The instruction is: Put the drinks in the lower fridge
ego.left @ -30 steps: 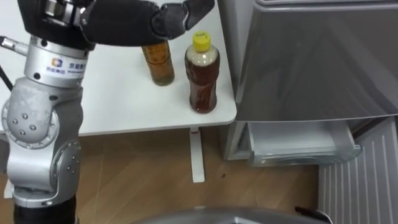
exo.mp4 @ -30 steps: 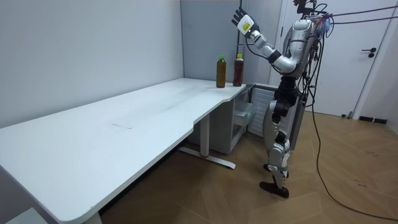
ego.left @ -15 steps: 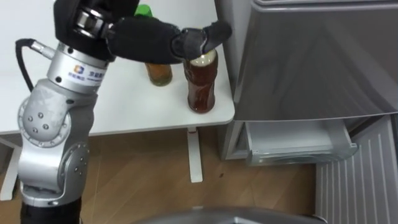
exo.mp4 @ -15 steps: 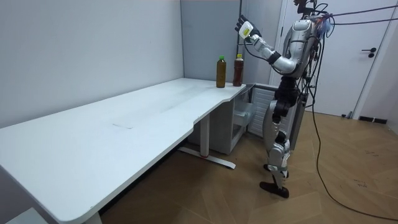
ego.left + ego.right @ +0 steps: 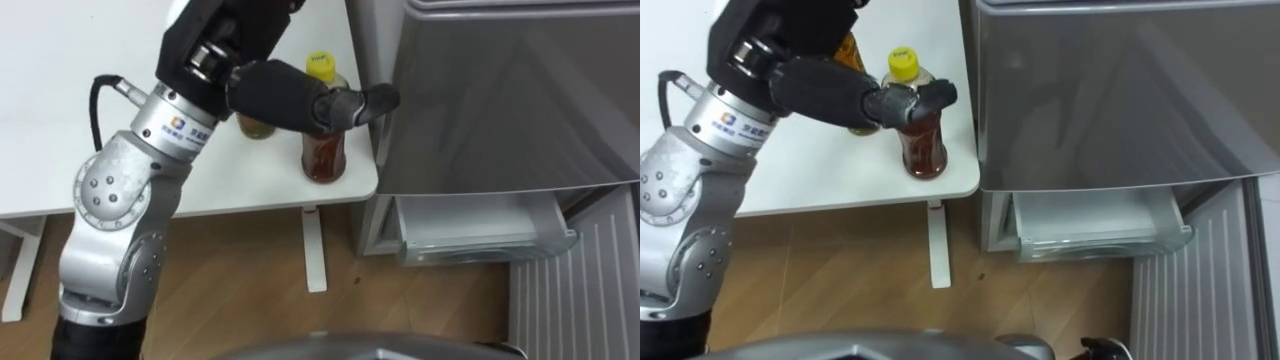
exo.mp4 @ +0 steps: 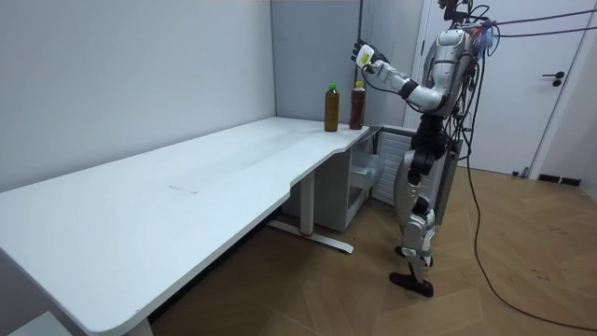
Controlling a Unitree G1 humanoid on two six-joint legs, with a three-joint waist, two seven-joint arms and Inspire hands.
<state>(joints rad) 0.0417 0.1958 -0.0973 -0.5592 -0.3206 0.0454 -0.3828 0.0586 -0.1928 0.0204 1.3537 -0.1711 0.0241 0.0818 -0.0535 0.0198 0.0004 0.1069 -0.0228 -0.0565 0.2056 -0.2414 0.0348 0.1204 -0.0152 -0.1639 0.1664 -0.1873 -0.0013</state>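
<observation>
The fingers (image 5: pixel 368 100) of the left hand (image 5: pixel 275 88) stretch out straight and hold nothing, only the thumb pointing towards the grey fridge (image 5: pixel 500 90). The hand hovers in front of the two drinks, partly covering both and not closed on either.

The yellow-capped bottle of dark tea (image 5: pixel 325 150) stands upright on the corner of the white desk (image 5: pixel 120 150) nearest the fridge. The bottle of amber drink (image 5: pixel 256 125) stands just beside it on the side away from the fridge, mostly hidden behind the hand; in the room view it shows a green cap.

Below the fridge's upper door, the lower fridge drawer (image 5: pixel 480 235) stands pulled out, pale inside.

In the room view the robot stands upright in front of the fridge, its left arm raised over the bottles.
</observation>
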